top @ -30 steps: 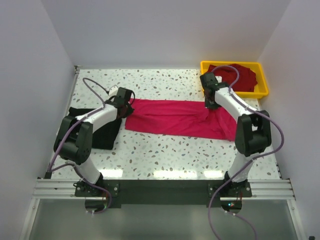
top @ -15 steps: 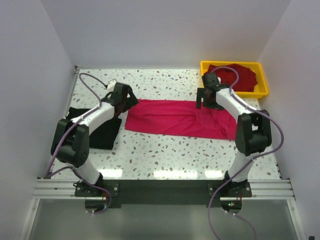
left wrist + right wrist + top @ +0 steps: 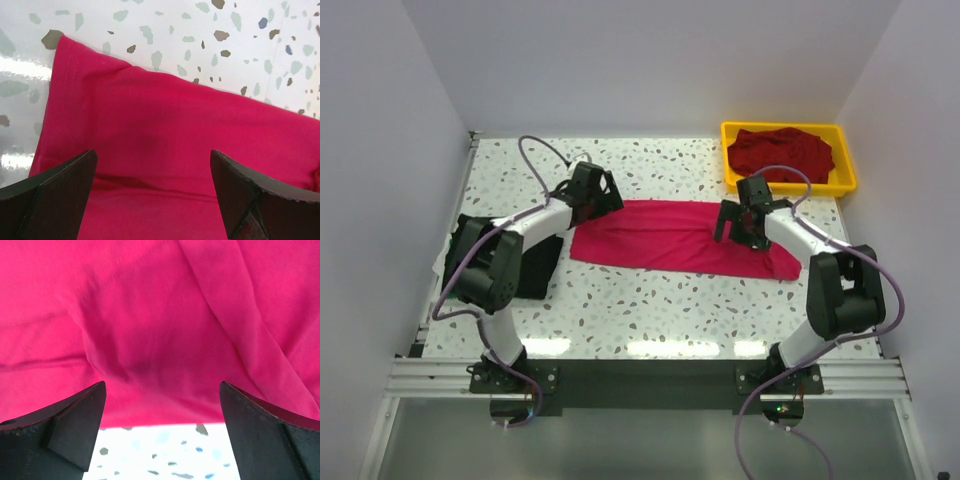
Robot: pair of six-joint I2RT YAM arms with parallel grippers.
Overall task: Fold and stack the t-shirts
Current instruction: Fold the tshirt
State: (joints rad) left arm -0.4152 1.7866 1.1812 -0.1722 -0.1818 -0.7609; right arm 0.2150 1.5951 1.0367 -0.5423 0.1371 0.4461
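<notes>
Pink-red shirt [image 3: 660, 235] laid out across speckled table [image 3: 650, 300], left gripper [image 3: 152, 165] spread wide over one end, right gripper [image 3: 162, 395] equally wide over the other, neither holding anything

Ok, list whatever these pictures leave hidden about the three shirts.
- Black t-shirt: top view, left arm covers most of it.
- Maroon t-shirt: top view, bunched in the yellow tray, its shape hidden.
- Pink t-shirt: top view, right arm covers its right end; wrist views crop it.
</notes>
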